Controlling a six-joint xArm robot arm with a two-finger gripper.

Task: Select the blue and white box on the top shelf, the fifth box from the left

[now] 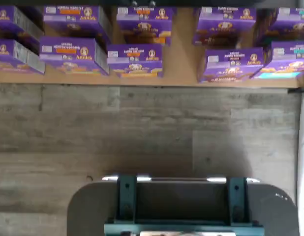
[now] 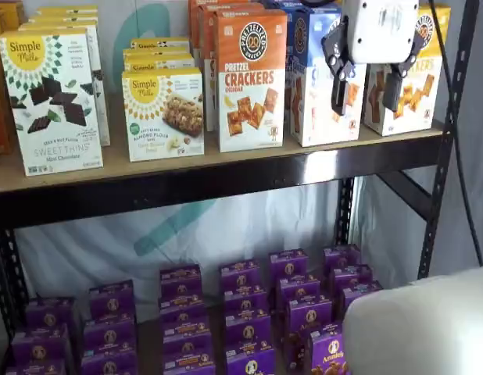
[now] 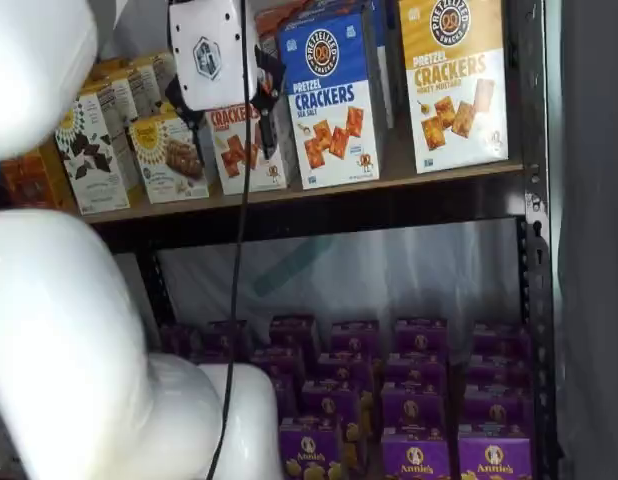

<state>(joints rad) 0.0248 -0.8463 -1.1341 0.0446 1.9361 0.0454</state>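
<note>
The blue and white box (image 2: pixel 310 98) stands upright on the top shelf (image 2: pixel 226 181), between an orange-and-white carton and a yellow-topped one. In a shelf view (image 3: pixel 334 95) its blue "PRETZEL CRACKERS" lettering and pictured crackers show. My gripper (image 2: pixel 366 92) hangs in front of the shelf, before the blue box's right edge and the yellow-topped carton. Its two black fingers (image 2: pixel 339 87) stand apart with a plain gap and hold nothing. It also shows in a shelf view (image 3: pixel 224 120), in front of the orange-and-white carton. The wrist view does not show the box.
The orange-and-white cheddar carton (image 2: pixel 251 78) and yellow-topped carton (image 3: pixel 454 80) flank the blue box. Simple Mills boxes (image 2: pixel 50 101) fill the shelf's left. Small purple boxes (image 2: pixel 241 308) cover the lower level, also in the wrist view (image 1: pixel 135 59). The white arm (image 3: pixel 79 330) fills the foreground.
</note>
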